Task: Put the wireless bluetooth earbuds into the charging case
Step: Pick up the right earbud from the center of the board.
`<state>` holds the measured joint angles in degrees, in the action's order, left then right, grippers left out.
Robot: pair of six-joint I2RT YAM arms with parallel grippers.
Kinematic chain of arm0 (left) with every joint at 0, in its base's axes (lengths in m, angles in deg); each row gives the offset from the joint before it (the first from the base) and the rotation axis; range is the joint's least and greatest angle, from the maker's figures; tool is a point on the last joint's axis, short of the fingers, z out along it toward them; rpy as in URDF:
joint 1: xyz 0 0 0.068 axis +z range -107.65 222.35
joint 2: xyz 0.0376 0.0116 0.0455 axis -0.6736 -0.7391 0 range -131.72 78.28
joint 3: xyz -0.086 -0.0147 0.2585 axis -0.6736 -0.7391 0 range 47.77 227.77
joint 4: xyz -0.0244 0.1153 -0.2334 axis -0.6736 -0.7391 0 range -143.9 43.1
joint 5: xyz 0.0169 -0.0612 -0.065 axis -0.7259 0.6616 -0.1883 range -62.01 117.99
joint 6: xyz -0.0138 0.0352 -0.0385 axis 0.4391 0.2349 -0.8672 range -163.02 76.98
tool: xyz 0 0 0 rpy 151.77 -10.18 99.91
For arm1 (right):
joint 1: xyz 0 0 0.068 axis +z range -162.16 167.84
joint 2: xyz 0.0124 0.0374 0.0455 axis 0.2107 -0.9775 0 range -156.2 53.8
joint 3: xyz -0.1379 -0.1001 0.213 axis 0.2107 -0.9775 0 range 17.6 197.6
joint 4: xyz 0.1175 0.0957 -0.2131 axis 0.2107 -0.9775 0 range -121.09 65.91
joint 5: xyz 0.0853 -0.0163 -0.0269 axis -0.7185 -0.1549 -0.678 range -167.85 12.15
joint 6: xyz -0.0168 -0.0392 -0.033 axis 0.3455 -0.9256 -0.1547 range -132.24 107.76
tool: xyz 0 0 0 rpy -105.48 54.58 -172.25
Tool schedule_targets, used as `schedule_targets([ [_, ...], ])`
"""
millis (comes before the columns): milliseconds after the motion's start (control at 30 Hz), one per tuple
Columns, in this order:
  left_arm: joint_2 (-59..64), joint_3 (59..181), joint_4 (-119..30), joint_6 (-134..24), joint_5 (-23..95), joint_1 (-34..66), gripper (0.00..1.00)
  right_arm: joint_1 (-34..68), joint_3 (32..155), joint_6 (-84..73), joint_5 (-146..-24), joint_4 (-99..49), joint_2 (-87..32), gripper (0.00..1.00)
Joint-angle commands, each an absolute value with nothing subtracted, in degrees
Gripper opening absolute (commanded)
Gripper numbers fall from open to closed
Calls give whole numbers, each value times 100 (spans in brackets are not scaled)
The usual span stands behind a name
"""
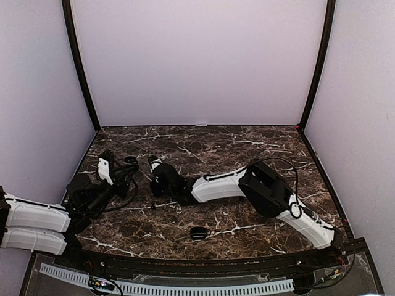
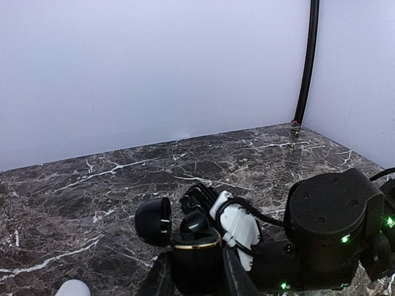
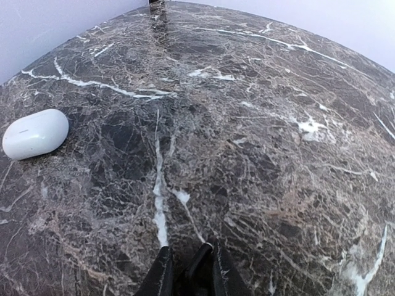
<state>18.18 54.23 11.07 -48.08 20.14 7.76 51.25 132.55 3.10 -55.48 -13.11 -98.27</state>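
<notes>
My left gripper (image 2: 196,274) is shut on a black charging case (image 2: 196,256) with a gold rim and holds it upright with its lid (image 2: 153,221) flipped open to the left. A black earbud (image 2: 196,223) sits at the case's mouth. My right gripper (image 2: 199,200) reaches in from the right, with its fingertips down at the table top, well below that bud. In the right wrist view its jaws (image 3: 188,253) stand narrow on a dark piece. In the top view both grippers are at the left, left gripper (image 1: 125,174) and right gripper (image 1: 154,165). Another black earbud shows in my right gripper's jaws.
A closed white case (image 3: 35,132) lies on the marble table; its edge shows in the left wrist view (image 2: 73,288). A small black oval object (image 1: 198,233) lies near the front middle. The right arm (image 1: 265,185) stretches across the table. Walls close in the back and sides.
</notes>
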Motion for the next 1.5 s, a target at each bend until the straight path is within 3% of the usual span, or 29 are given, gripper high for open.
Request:
schedule_targets([
  [0, 1769, 5357, 1084, -4703, 2034, 807, 15, 5120, 12314, 161, -5759, -798, -9027, 14],
  [400, 1315, 5519, 1241, -4595, 2810, 807, 15, 5161, 6499, 94, -5914, 1453, -5398, 10],
  [700, 1056, 5626, 1462, -4466, 3734, 807, 14, 5555, 3764, 273, -5841, 2394, -3540, 9],
  [1167, 246, 5787, 2178, -4467, 5156, 807, 15, 5868, 2914, -465, -5954, 4390, -4480, 12],
  [1467, 131, 5823, 2235, -4452, 5297, 807, 15, 5896, 2824, -613, -5974, 4538, -4567, 38],
])
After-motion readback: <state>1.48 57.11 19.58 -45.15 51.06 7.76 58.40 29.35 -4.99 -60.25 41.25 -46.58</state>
